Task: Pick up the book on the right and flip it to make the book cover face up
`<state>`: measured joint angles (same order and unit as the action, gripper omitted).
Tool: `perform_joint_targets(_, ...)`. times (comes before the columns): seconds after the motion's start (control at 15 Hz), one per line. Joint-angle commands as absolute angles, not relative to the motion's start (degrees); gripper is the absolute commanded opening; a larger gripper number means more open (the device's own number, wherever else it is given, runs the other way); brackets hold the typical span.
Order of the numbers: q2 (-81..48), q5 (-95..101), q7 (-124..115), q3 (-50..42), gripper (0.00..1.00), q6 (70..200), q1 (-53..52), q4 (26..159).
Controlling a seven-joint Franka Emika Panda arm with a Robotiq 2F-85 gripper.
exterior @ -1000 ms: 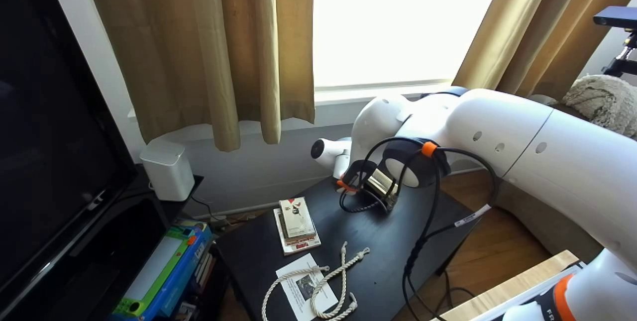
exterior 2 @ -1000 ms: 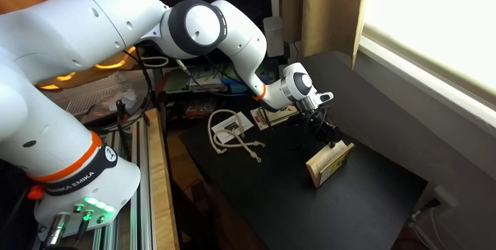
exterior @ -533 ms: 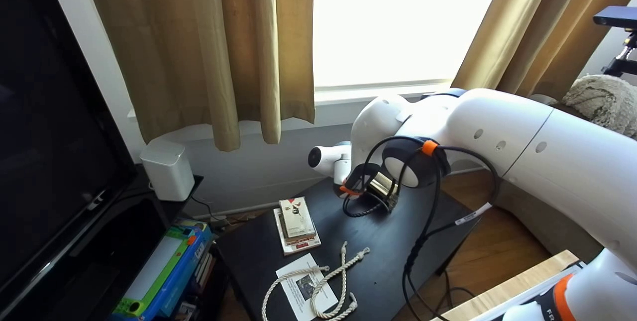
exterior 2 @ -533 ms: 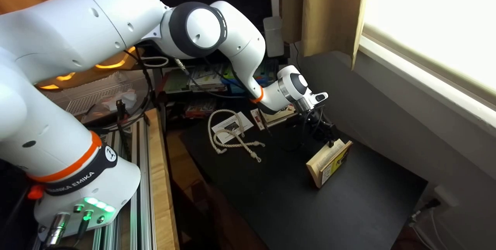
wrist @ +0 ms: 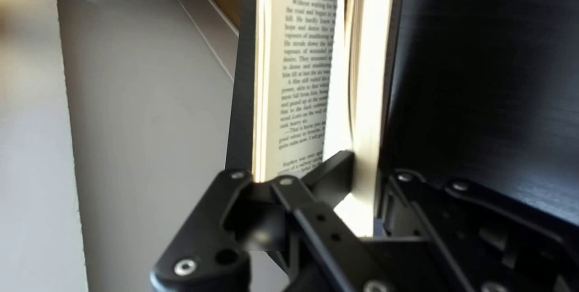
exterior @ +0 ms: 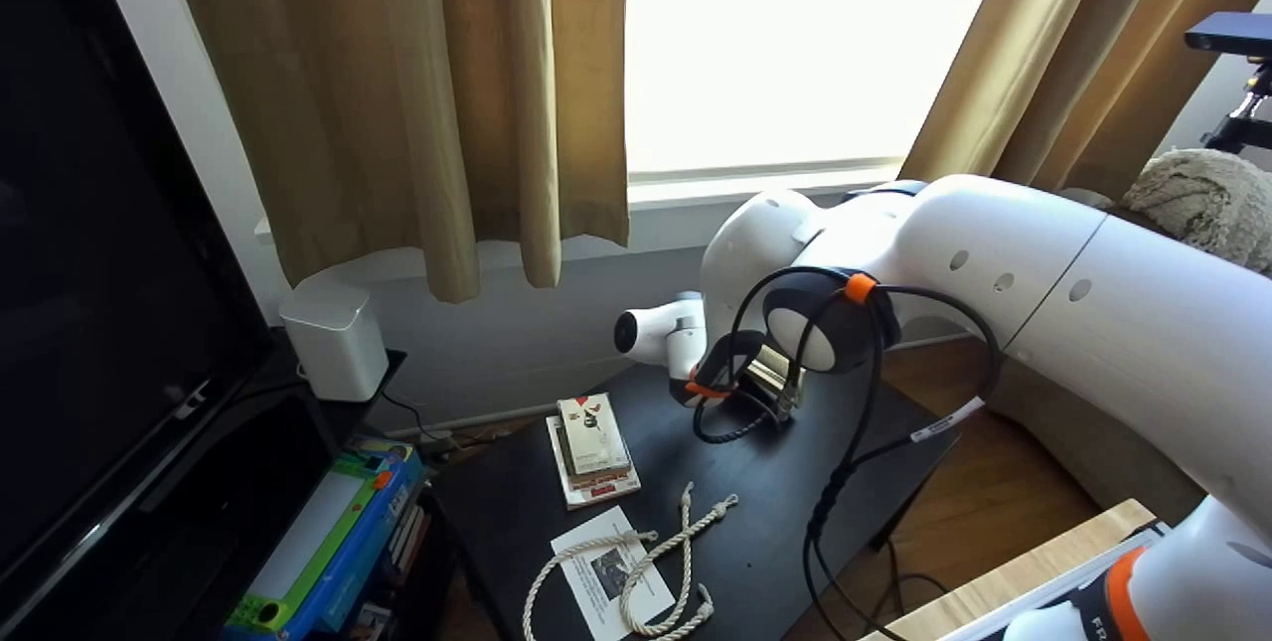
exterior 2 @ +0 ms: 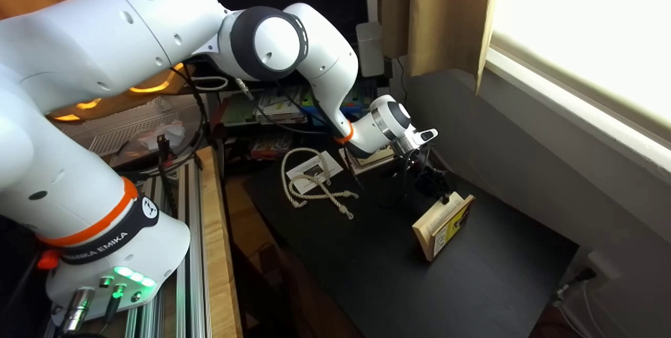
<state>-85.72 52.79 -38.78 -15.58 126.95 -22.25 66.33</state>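
Note:
The book (exterior 2: 444, 222) stands tilted and partly open over the black table (exterior 2: 487, 275). Its yellow cover with dark marks (exterior 2: 451, 228) faces outward, away from the gripper. The book also shows in an exterior view (exterior: 777, 375), partly behind cables. In the wrist view, printed pages (wrist: 307, 70) face the camera. My gripper (wrist: 365, 183) is shut on the book's right-hand part: one finger is between the pages, the other on the outer side, its tip in shadow. In an exterior view the gripper (exterior 2: 445, 199) is at the book's upper edge. I cannot tell whether the lower edge touches the table.
A stack with a tan booklet (exterior: 593, 432) on top lies on the table. A white booklet (exterior: 606, 571) lies nearer, with a white rope-like cable (exterior: 688, 542) over it. The grey wall (exterior 2: 524, 154) runs close behind the table. Black cables (exterior: 850, 462) hang from the arm.
The wrist has lowered slightly and moved to the side, with the gripper still on the book. The book has tilted a little, and more of its yellow cover shows.

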Motion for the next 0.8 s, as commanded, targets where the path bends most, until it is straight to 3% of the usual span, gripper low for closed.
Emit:
perform_joint_targets(0.0, -85.72, 55.85, -42.08, -14.46, 0.03, 126.17, -21.45, 67.37)
perform_joint_targets(0.4, -85.73, 57.33, -43.24, -12.43, 0.05, 124.98, -19.58, 67.52)
perform_joint_targets(0.47, -85.73, 57.34, -43.26, -12.39, 0.16, 124.99, -19.50, 67.54)
perform_joint_targets(0.53, -85.73, 57.30, -43.24, -12.30, 0.36, 125.04, -19.39, 67.60)
perform_joint_targets(0.67, -85.72, 57.20, -43.09, -12.13, 0.40, 125.02, -19.19, 67.65)
perform_joint_targets(0.73, -85.73, 57.19, -43.07, -12.06, 0.47, 125.04, -19.13, 67.68)
